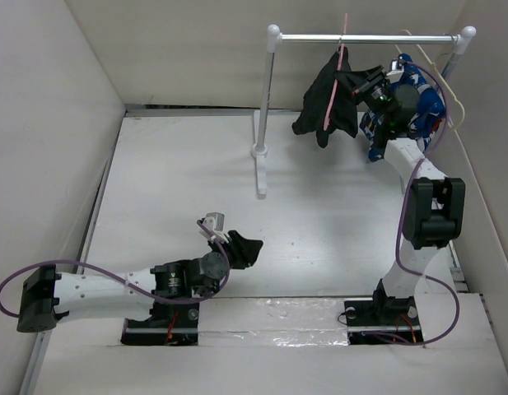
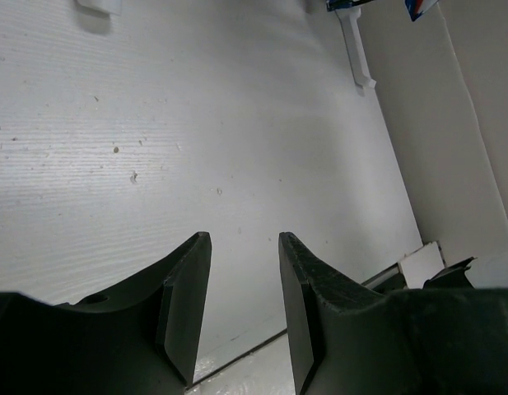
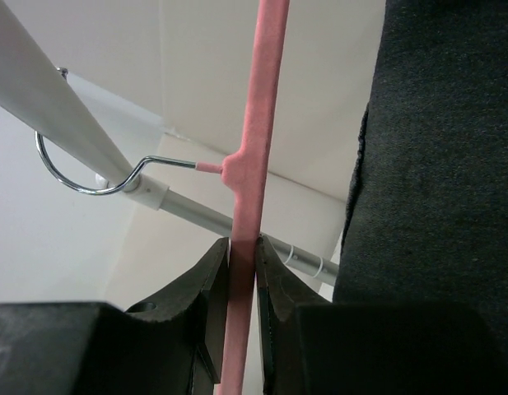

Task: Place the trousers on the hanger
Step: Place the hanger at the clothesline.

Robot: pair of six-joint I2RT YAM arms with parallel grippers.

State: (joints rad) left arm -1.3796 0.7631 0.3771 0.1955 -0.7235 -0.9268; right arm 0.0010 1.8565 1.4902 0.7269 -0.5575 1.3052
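R gripper (image 3: 242, 247) clamped on hanger (image 3: 258, 123), far right.
Hanger hook over rail (image 1: 361, 37), trousers (image 1: 318, 109) draped on it. L gripper (image 2: 244, 247) part-open, holding nothing, low over near-left table (image 1: 196, 164).

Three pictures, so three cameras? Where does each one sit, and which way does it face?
Top external: high behind the arms, looking down on the table, both arms, and the rail carrying the hanger and trousers.
Left wrist: on the left arm, facing bare table past the open left gripper.
Right wrist: on the right arm, looking upward past the right gripper, shut on the hanger.
Shared: top and right wrist both show hanger, rail and trousers.
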